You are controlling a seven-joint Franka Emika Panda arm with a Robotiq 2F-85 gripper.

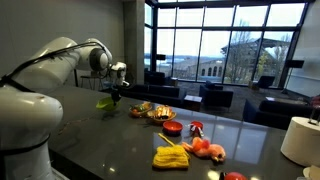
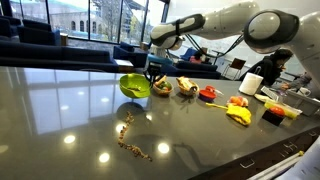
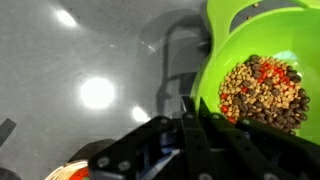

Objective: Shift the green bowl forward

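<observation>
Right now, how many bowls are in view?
2. The green bowl is tilted in the hand; the red bowl sits further along the table. More may be hidden among the clutter.

An exterior view stands close beside the arm point(image 1: 55, 60), facing across the dark table point(image 1: 110, 140) toward the windows point(image 1: 230, 40). An exterior view sits low over the table point(image 2: 70, 115), looking back at the arm point(image 2: 235, 20). The green bowl point(image 1: 105, 102) point(image 2: 134, 86) appears in both exterior views. The wrist view peers down past the gripper point(image 3: 188, 118), tight on the bowl point(image 3: 250, 40).
</observation>
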